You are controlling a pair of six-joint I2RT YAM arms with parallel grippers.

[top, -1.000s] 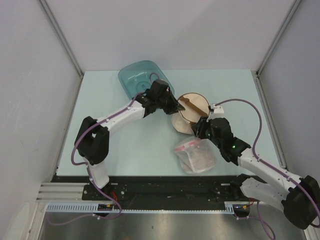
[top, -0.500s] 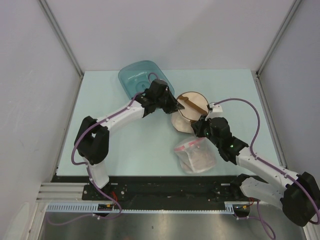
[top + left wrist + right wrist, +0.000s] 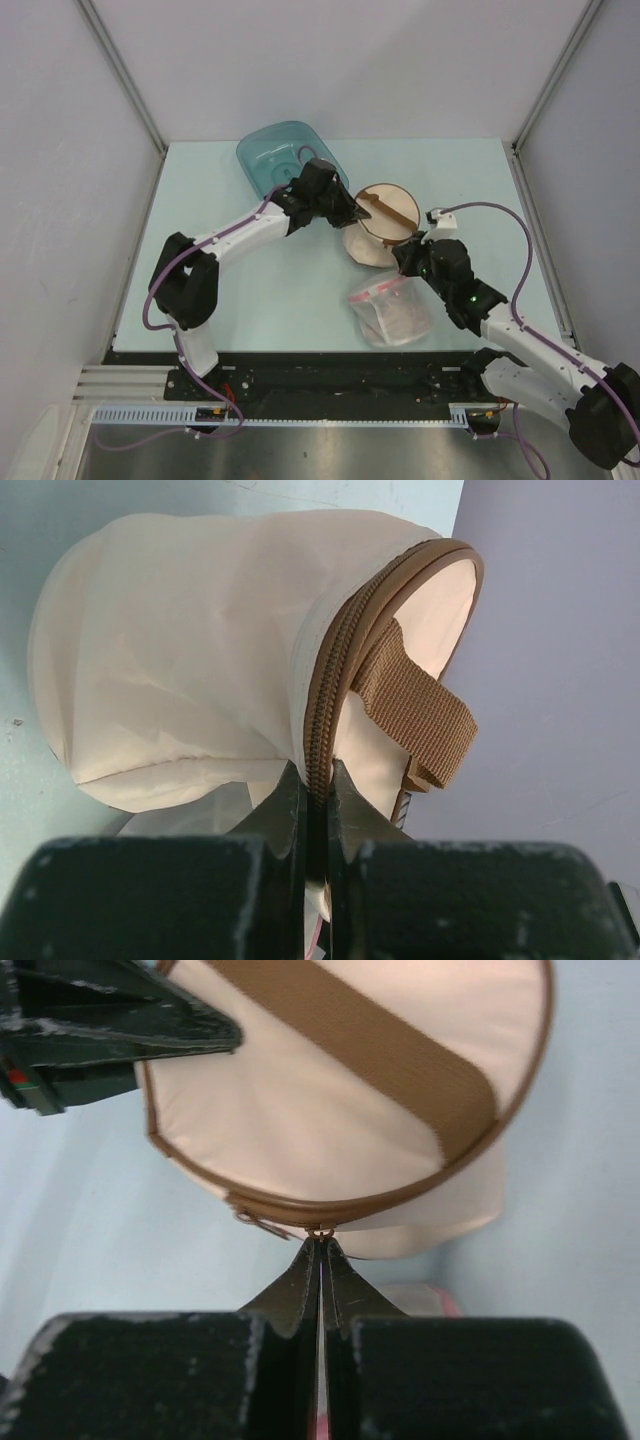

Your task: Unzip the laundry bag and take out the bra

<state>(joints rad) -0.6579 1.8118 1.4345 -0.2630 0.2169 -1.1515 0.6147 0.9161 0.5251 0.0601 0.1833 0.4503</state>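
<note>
Laundry bag: the round beige dome-shaped fabric laundry bag (image 3: 365,245) sits near the middle of the pale blue-green table (image 3: 250,290), tilted, with its flat round face turned up and toward the far side.
Strap: a flat brown webbing strap (image 3: 395,210) runs across that round face.
Zip: a brown zip (image 3: 322,700) follows the rim between the two halves. It looks closed along the stretch the left wrist view shows.
Left gripper: the left gripper (image 3: 358,211) is at the bag's left edge, jaws pinched tight on the zip seam of the laundry bag.
Right gripper: the right gripper (image 3: 404,251) is at the bag's near right edge, jaws pressed fully together. The tips touch a small metal ring (image 3: 320,1231) hanging from the brown rim. Whether the ring is caught between them cannot be told.
Plastic bag: a clear plastic bag with a pink zip strip (image 3: 392,312) lies just nearer than the laundry bag, beside the right arm.
Tub: a translucent teal plastic tub (image 3: 270,155) stands at the far left of the table, behind the left arm's wrist.
</note>
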